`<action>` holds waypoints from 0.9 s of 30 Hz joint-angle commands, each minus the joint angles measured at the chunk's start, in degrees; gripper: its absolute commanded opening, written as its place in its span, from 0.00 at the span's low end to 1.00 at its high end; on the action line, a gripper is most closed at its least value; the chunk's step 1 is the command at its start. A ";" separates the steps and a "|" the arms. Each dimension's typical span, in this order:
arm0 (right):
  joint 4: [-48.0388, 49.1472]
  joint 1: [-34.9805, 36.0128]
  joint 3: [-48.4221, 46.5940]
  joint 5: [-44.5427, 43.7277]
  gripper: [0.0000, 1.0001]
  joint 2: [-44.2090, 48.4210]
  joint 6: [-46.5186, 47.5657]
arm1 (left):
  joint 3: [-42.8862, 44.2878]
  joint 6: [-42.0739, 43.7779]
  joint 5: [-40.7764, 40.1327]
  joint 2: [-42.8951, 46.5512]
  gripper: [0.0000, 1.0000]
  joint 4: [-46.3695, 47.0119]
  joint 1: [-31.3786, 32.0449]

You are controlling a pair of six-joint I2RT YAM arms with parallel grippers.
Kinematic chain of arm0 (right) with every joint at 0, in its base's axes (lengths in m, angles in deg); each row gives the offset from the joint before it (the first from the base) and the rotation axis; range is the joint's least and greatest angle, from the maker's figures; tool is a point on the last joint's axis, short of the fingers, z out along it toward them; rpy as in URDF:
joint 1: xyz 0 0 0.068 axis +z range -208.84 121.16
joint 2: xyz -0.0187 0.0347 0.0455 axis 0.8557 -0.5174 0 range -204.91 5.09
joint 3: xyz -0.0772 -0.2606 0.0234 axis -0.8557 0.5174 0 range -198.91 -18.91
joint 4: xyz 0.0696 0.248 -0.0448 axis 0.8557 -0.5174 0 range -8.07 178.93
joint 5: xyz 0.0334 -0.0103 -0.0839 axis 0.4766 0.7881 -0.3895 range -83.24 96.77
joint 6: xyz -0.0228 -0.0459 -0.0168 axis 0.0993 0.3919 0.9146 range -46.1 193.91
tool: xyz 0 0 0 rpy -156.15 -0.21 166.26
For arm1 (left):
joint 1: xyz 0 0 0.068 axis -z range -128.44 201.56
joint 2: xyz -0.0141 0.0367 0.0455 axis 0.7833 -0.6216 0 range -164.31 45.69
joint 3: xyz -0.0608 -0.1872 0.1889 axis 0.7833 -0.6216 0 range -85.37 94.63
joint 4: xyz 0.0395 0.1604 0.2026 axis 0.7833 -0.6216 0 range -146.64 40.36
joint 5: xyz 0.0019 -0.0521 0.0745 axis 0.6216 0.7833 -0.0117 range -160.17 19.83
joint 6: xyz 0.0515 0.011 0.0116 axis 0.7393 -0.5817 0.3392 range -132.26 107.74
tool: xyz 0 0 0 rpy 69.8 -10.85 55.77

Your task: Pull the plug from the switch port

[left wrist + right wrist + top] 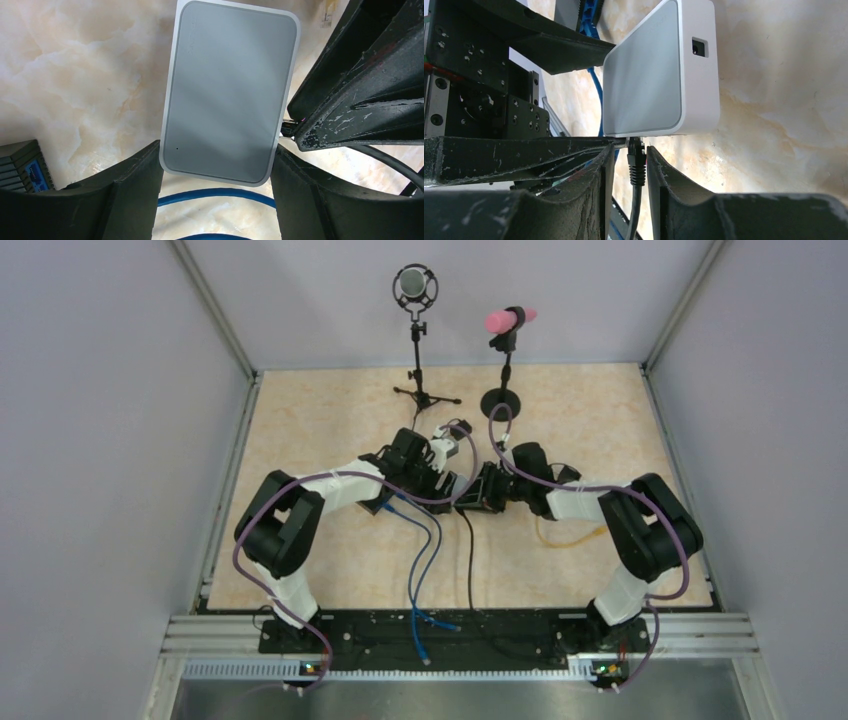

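Observation:
The switch is a white box with a grey top, held tilted above the marble table. My left gripper is shut on its near end, one finger on each lower corner. In the right wrist view the switch has a black plug seated in its near edge, with the black cable running down from it. My right gripper straddles the plug. The right finger touches it and a thin gap shows on the left side. In the top view both grippers, left and right, meet at the table's centre and hide the switch.
Blue cables and the black cable trail to the near edge. A yellow cable lies under the right arm. A dark device with blue ports sits to the left. Two microphone stands stand at the back.

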 commanded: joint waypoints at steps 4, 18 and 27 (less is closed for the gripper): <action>3.66 0.92 1.02 1.84 0.30 0.16 -1.07 | 2.12 -0.41 -0.35 1.13 0.00 1.78 -0.11; 5.52 1.80 -0.21 2.39 0.18 -1.85 -2.21 | 1.69 -1.58 1.46 1.85 0.00 2.93 -0.11; 7.09 1.91 -0.32 2.95 0.28 -2.66 -3.30 | 1.56 -1.66 1.76 2.04 0.00 3.49 -0.07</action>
